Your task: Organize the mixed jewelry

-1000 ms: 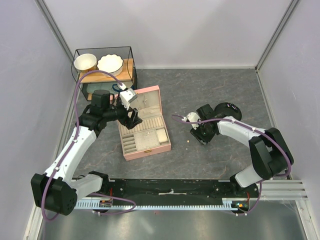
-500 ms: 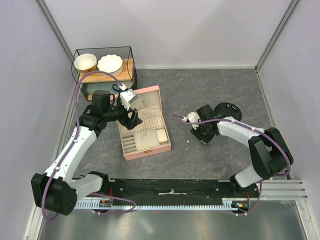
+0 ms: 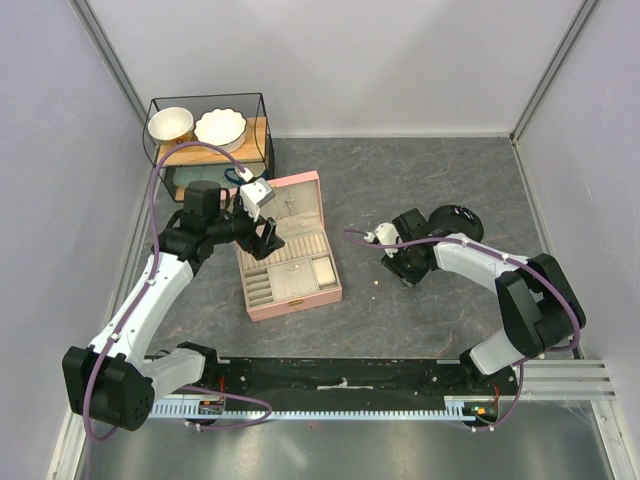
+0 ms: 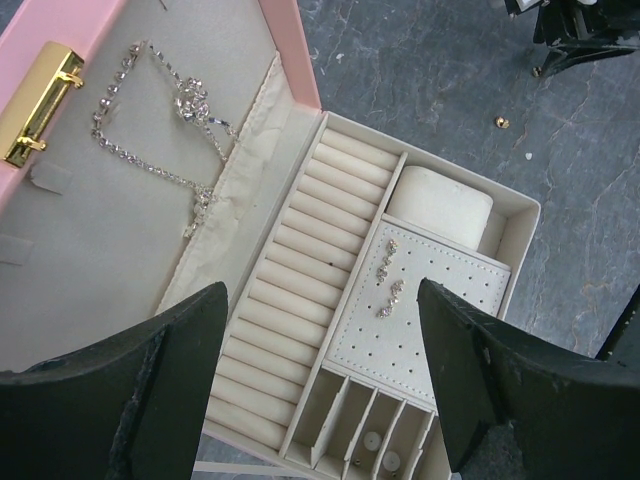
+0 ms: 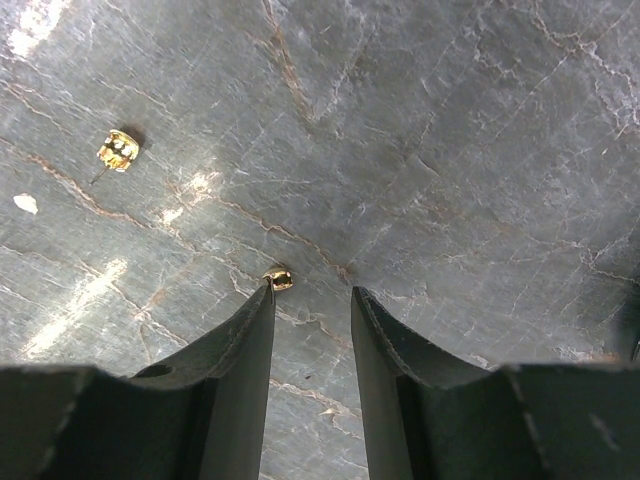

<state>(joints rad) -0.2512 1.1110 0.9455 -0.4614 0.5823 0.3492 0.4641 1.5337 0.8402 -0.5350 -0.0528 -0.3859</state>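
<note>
The pink jewelry box [image 3: 287, 247] lies open on the table. In the left wrist view a thin silvery chain [image 4: 160, 130] lies in its lid [image 4: 60, 230], and small sparkly earrings [image 4: 388, 282] sit on the perforated pad. My left gripper [image 4: 320, 385] is open and empty above the box's trays; it also shows in the top view [image 3: 268, 240]. My right gripper [image 5: 312, 292] is open a narrow way, low over the table. A tiny gold piece [image 5: 279, 280] lies at its left fingertip, outside the gap. A second gold piece [image 5: 118, 149] lies farther left.
A black round disc stand [image 3: 455, 222] sits behind the right gripper [image 3: 405, 268]. A black wire shelf [image 3: 262, 130] holding two bowls stands at the back left, close to the box. A white fleck [image 5: 24, 203] lies on the grey table.
My right gripper has shifted very slightly over the table near the gold pieces. The left arm has stayed over the box.
</note>
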